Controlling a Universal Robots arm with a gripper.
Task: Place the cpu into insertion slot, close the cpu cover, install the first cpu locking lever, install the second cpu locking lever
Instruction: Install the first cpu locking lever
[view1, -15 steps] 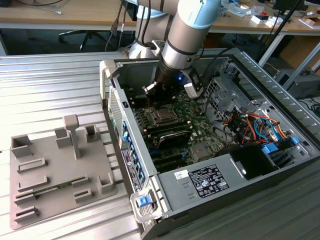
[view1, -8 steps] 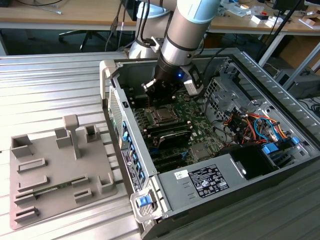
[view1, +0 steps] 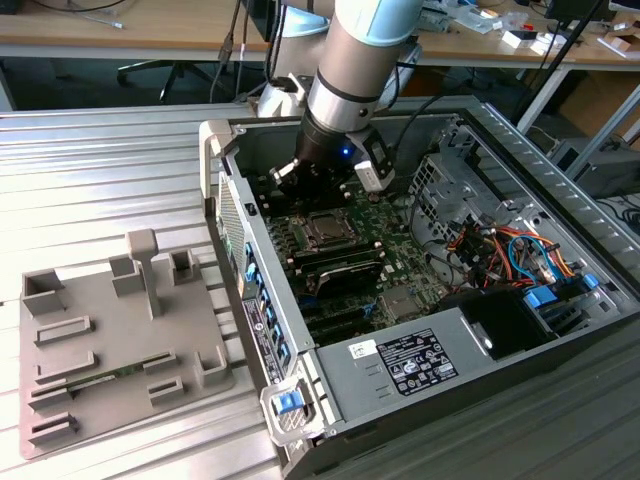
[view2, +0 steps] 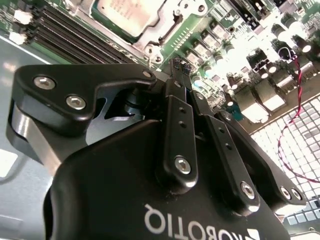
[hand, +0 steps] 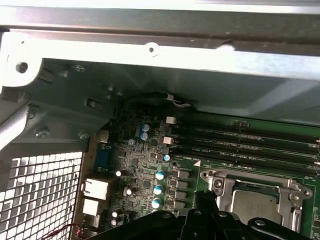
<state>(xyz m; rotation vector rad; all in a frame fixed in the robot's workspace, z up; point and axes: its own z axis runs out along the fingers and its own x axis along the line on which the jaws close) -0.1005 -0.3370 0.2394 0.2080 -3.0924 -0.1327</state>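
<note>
My pincer (view2: 181, 67) hangs low inside the open computer case (view1: 330, 395), just beside the socket at its far side, fingers drawn narrow and holding nothing that I can see. The chip (hand: 255, 206) already lies in the socket, silver top up, and the cover (hand: 227, 181) frames it, lying down flat over it as far as I can judge. So I judge I am at the levers. Hooking one calls for a fine sideways approach.
</note>
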